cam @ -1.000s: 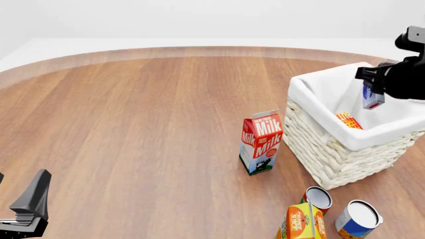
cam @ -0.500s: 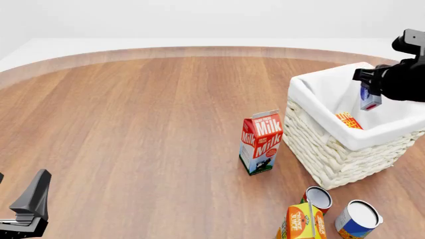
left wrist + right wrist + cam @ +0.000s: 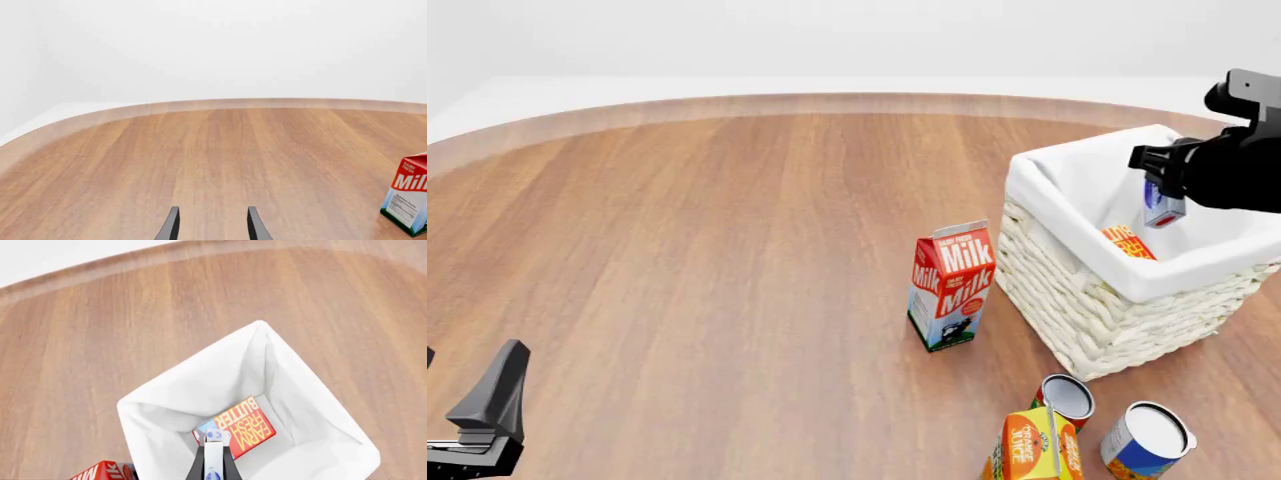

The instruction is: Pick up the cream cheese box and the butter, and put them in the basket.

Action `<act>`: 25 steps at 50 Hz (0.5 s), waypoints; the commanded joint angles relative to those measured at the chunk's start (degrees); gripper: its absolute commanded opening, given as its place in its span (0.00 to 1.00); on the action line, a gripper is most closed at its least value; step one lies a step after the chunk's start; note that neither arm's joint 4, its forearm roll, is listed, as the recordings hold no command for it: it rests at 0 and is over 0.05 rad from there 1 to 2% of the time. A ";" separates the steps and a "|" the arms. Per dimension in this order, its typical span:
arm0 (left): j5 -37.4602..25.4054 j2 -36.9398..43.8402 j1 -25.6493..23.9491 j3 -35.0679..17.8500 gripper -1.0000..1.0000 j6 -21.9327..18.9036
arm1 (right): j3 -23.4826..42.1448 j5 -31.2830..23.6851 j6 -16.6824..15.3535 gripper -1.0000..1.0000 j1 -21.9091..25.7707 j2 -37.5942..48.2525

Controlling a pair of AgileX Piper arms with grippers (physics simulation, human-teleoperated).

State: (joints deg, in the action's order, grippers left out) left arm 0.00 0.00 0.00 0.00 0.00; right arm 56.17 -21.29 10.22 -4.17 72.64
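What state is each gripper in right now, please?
Left gripper: open, holding nothing.
Right gripper: shut on the cream cheese box, over the basket.

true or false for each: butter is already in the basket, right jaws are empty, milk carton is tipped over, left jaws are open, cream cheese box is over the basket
1. The butter lies inside the basket. True.
2. The right gripper is empty. False: it is shut on the cream cheese box.
3. The milk carton is tipped over. False: it stands upright on the table, beside the basket.
4. The left gripper has its jaws open. True, with nothing between them.
5. The cream cheese box hangs over the basket's opening. True.
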 commanded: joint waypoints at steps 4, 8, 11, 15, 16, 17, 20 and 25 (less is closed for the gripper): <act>0.00 0.00 0.00 0.00 1.00 0.00 | 0.79 -0.26 0.39 0.00 -0.12 0.19; 0.00 0.00 0.00 0.00 1.00 0.00 | 0.07 0.91 0.43 0.00 -0.15 0.69; 0.00 0.00 0.00 0.00 1.00 0.00 | 0.45 -0.11 0.42 0.00 0.12 0.18; 0.00 0.00 0.00 0.00 1.00 0.00 | 0.25 0.73 0.46 0.00 0.12 0.97; 0.00 0.00 0.00 0.00 1.00 0.00 | -0.85 1.64 0.49 0.00 0.42 0.94; 0.00 0.00 0.00 0.00 1.00 0.00 | -0.05 0.71 0.45 0.00 0.47 0.87; 0.00 0.00 0.00 0.00 1.00 0.00 | 0.46 0.37 0.47 1.00 0.24 1.02; 0.00 0.00 0.00 0.00 1.00 0.00 | 0.50 0.20 0.04 1.00 0.05 0.72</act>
State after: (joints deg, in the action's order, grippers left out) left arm 0.00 0.00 0.00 0.00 0.00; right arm 56.41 -21.03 10.39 -4.10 73.44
